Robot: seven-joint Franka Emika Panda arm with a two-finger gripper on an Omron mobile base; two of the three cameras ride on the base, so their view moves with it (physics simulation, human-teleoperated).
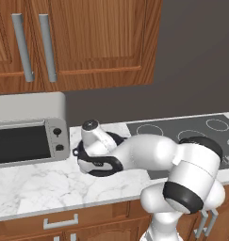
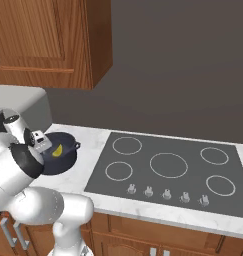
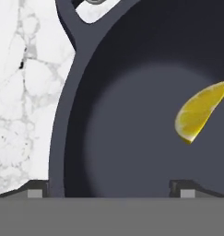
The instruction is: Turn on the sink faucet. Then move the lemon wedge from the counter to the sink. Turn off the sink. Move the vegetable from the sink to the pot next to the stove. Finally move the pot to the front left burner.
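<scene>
Left base view: pot (image 1: 102, 162) on marble counter (image 1: 36, 188) between toaster oven (image 1: 28, 136) and stove (image 1: 191, 132), mostly hidden by arm.

Right base view: lemon wedge (image 2: 57, 150) inside pot.

Hand view: gripper (image 3: 109, 188) spread wide, straddling the pot's rim, holding nothing. Risk: clamping off-centre on rim, tipping pot on lift.

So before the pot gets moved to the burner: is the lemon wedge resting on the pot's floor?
Touching. In the hand view the lemon wedge lies flat on the inner floor of the pot; the right base view also shows it inside.
</scene>
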